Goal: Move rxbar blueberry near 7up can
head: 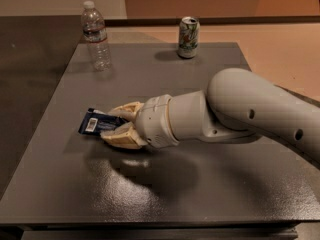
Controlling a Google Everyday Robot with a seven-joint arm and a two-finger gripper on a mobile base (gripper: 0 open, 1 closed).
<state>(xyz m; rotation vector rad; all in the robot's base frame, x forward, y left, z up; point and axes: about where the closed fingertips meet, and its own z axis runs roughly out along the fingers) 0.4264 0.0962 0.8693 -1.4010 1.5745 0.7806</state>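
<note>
Clamped between the tan fingers of the two-finger gripper (111,125) on the thick pale grey arm, over the left-middle of the dark grey tabletop (210,84): flat, oblong navy-blue rxbar blueberry (98,123), white barcode end poking out leftward. At the far edge, upright white-and-green 7up can (188,37); back left, clear plastic water bottle (96,36) with white cap, well apart from both

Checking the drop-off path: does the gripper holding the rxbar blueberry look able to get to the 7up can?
Probably yes. The gripper, at the left of the tabletop, shut on the rxbar blueberry, has bare surface between it and the 7up can; the water bottle stands left of that line.
</note>
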